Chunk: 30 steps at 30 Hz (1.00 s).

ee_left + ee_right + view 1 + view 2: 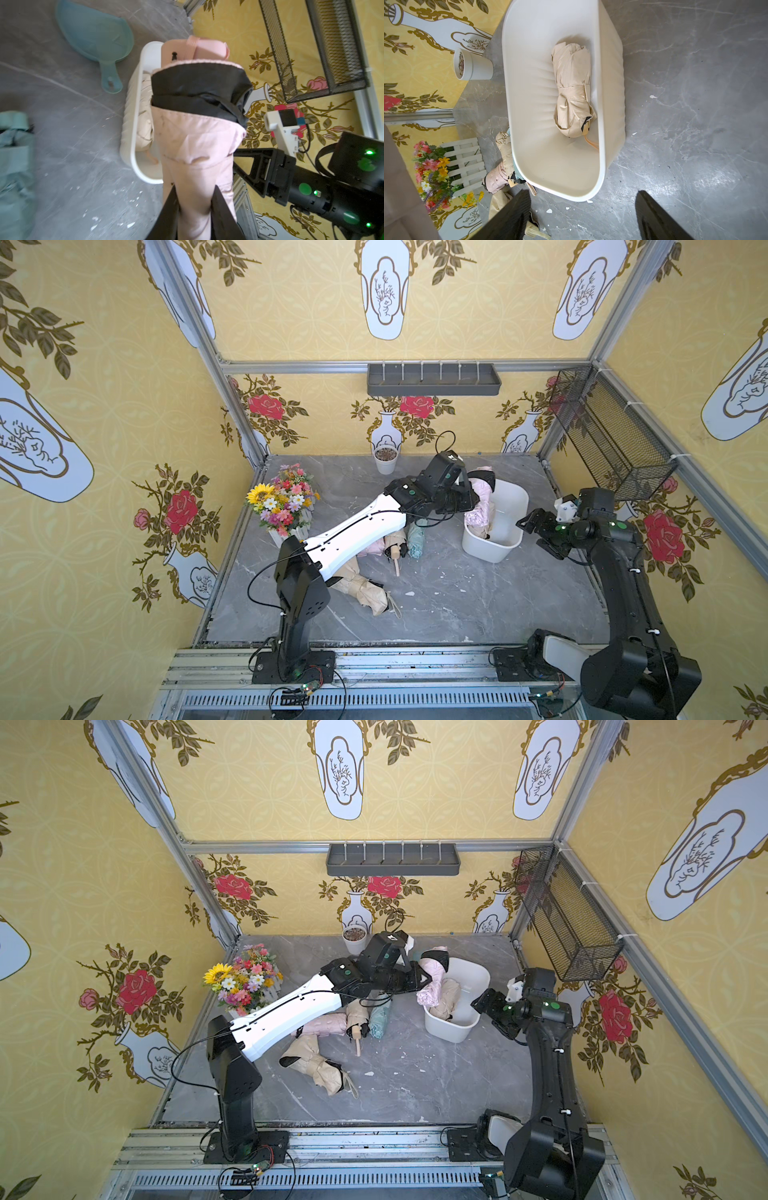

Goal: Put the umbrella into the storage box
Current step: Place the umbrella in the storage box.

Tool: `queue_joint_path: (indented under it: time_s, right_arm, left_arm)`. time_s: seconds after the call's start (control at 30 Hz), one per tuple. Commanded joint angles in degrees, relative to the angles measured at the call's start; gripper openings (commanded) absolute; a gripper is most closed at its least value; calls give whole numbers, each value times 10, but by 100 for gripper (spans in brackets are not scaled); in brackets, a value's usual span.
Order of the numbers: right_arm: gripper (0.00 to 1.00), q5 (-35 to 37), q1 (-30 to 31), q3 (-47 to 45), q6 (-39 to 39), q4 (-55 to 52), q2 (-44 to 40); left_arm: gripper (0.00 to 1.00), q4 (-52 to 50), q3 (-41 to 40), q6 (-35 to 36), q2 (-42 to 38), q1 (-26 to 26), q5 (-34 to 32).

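Umbrella [197,145] in left hand [195,191], over storage box [135,124]

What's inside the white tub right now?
One folded beige umbrella lies on the bottom of the tub. The left pincer holds a pink umbrella over its rim. Whatever lies under the beige one is covered.

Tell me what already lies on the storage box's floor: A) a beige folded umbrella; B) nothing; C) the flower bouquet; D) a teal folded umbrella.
A: the right wrist view shows a beige umbrella lying inside the storage box, while the left end effector grips the pink umbrella.
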Motion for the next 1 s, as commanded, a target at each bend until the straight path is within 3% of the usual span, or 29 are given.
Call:
queue_joint_path:
  time_s: [0.0, 0.2, 0.6, 0.67, 0.8, 0.97]
  right_arm:
    - [83, -20, -14, -2, -14, -9, -3]
    - [83, -48, -41, -21, 35, 24, -19]
    - [82, -57, -44, -28, 62, 49, -14]
    - [82, -60, -43, -30, 60, 49, -13]
    - [82, -61, -44, -26, 56, 48, -12]
    - [82, -61, -44, -8, 49, 39, -12]
  left_arm:
    - [8, 60, 52, 25, 59, 0, 62]
    - [7, 51, 152, 36, 178, 3, 94]
    - [8, 130, 151, 42, 262, 23, 153]
    - [14, 149, 149, 42, 267, 23, 161]
    - [55, 186, 147, 40, 271, 24, 180]
    - [68, 178, 141, 49, 248, 25, 164]
